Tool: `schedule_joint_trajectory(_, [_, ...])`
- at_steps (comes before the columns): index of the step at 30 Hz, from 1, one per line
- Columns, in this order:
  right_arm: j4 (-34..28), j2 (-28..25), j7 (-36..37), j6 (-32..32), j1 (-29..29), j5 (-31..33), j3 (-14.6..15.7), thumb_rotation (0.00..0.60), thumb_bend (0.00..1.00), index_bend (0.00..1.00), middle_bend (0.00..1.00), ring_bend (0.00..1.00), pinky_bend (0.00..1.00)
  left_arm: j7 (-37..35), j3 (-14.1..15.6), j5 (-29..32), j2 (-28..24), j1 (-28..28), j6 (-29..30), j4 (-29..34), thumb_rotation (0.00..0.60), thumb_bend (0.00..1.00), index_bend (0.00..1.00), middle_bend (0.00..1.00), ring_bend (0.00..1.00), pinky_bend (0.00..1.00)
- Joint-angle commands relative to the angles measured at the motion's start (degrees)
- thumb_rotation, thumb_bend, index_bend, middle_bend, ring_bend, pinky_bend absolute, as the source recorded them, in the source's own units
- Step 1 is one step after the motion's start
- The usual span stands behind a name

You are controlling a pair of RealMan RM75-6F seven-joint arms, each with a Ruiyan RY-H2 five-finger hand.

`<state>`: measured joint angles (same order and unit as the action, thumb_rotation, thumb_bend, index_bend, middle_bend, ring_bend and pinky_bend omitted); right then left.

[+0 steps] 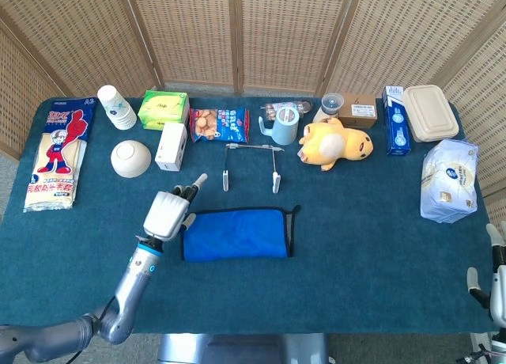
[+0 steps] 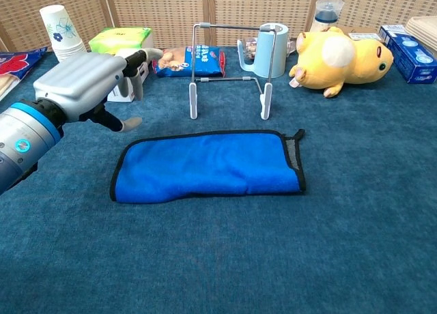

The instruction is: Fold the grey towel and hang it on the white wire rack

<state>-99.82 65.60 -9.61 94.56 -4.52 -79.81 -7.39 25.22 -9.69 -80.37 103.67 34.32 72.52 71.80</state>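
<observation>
towel (image 2: 208,165) centre frame: soft, limp, light | grab near short edge | left robot hand (image 2: 85,83) spread, empty | rack (image 2: 230,68) behind

Surface: table (image 1: 356,245) covered with dark teal cloth.
Centre front: folded blue towel (image 2: 208,165) lying flat.
Behind it: white wire rack (image 2: 230,68) standing upright.
Back row left: snack bag (image 1: 54,153), paper cups (image 1: 116,107), bowl (image 1: 130,158), green box (image 1: 163,108), white box (image 1: 171,145).
Back row right: blue mug (image 1: 283,127), yellow plush (image 1: 334,144), tissue pack (image 1: 448,180).
</observation>
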Motion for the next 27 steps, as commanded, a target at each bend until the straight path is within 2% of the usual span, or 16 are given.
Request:
schedule_joint_trajectory(1, [0.00,0.12,-0.04,-0.21,0.18,-0.09,-0.01,0.600,0.39,0.05,0.05,0.00,0.00,-2.75,0.93,-1.98,-0.79,-0.21,0.78,0.11,0.600,0.39,0.11,0.39,0.37,0.75])
schedule_joint_trajectory(7, [-0.23,0.34,-0.70,-0.78,0.71,-0.34,-0.02,0.600,0.39,0.05,0.05,0.00,0.00,-9.74,3.45,-5.05,-5.25,-1.07,0.78,3.78,0.600,0.39,0.18,0.34,0.30,0.65])
schedule_joint_trajectory(13, [-0.67,0.41,-1.23,-1.67,1.45,-0.98,0.13,0.600,0.39,0.05,0.05,0.00,0.00,-15.38,5.54,-5.88,-13.19,-2.37,-0.80,13.18,0.600,0.38,0.22,0.31,0.27,0.62])
schedule_joint_trajectory(21, [-1.86,-0.36,-0.13,-3.53,2.61,-1.82,0.35,0.600,0.39,0.06,0.05,0.00,0.00,-16.10,8.74,-7.77,-20.85,-3.82,-1.79,19.47,0.600,0.34,0.26,0.30,0.24,0.56])
schedule_joint_trajectory(27, [-3.05,-1.19,0.64,-5.06,3.43,-2.85,0.94,0.600,0.39,0.07,0.05,0.00,0.00,-16.45,11.28,-9.61,-24.98,-5.17,-1.77,21.67,0.600,0.31,0.26,0.29,0.23,0.54])
